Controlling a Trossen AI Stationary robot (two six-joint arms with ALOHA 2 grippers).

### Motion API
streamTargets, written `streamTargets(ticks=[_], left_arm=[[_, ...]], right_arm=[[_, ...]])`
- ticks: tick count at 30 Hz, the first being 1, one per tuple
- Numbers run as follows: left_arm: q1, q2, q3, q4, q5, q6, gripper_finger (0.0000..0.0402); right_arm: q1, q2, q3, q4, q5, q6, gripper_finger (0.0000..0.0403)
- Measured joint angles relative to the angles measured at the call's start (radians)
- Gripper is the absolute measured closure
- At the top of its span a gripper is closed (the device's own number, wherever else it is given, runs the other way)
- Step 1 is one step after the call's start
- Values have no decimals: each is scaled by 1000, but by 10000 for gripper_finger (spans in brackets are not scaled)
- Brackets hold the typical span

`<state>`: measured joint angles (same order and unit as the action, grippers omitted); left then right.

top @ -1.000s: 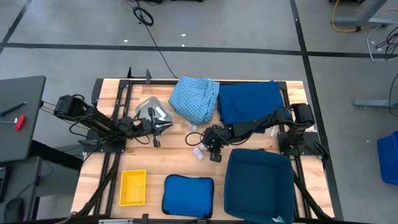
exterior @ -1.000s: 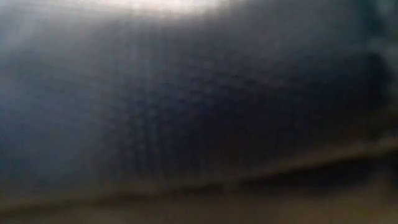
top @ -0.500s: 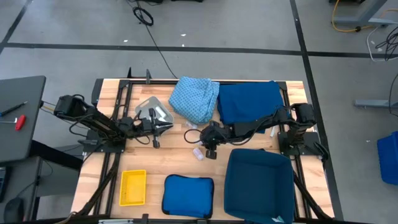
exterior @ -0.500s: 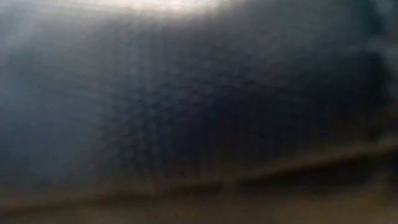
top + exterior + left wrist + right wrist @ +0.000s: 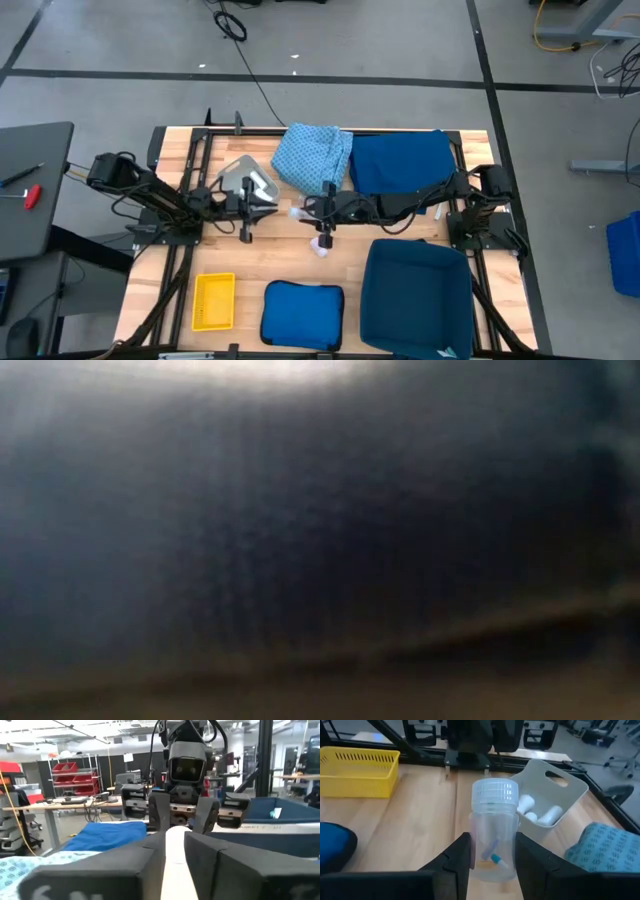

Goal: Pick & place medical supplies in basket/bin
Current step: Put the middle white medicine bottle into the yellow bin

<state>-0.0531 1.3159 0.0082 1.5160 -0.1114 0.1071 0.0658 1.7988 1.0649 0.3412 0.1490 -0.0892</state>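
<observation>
My right gripper (image 5: 492, 857) is shut on a clear plastic jar (image 5: 492, 830) with a ribbed lid; it reaches to the table's middle (image 5: 312, 212). Facing it at close range, my left gripper (image 5: 172, 852) (image 5: 262, 205) is slightly open and holds nothing. Behind the left gripper stands the grey tray (image 5: 243, 178) (image 5: 551, 790) with white rolls in it. A white packet (image 5: 320, 247) lies on the wood. The light blue cloth (image 5: 315, 158) and dark blue cloth (image 5: 400, 165) lie at the far side. The yellow basket (image 5: 214, 300) and dark blue bin (image 5: 415, 295) are at the near edge. My left gripper has an empty gap between its two fingers, level, pointing toward the table's right. My right gripper pinches the jar's clear body (image 5: 492, 852), below the lid (image 5: 493, 795), one finger on each side, coming level from the table's right. The jar stands about upright.
A flat blue pad (image 5: 302, 312) lies at the near edge between basket and bin. The two grippers face each other a short way apart. Bare wood lies near of them (image 5: 260, 255). The low view is blocked by something dark and blurred.
My right gripper has moved toward the table's left and a little toward the far edge, away from the bin and closer to my left gripper. The white packet near the bin stays on the wood.
</observation>
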Motion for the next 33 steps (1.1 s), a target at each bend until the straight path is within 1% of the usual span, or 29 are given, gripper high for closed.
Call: streamTargets(ticks=[3,10,13,17,21,24,28,33], left_arm=[[0,0,12,-2,6,-30,280],[0,0,26,-20,58,-87,151],[0,0,27,-19,62,-78,121],[0,0,31,-7,76,-57,116],[0,0,66,-9,78,-55,119],[0,0,105,-59,82,-55,119],[0,13,172,-145,112,-39,120],[0,54,232,-154,116,-10,120]], right_arm=[[0,0,0,19,0,-14,277],[0,0,0,91,-1,-43,277],[0,0,0,144,-1,-73,277],[0,0,0,191,-4,-88,277],[0,0,0,221,-15,-93,277],[0,0,0,231,-18,-106,277],[0,0,0,237,-20,-110,277],[0,0,0,237,-24,-111,278]])
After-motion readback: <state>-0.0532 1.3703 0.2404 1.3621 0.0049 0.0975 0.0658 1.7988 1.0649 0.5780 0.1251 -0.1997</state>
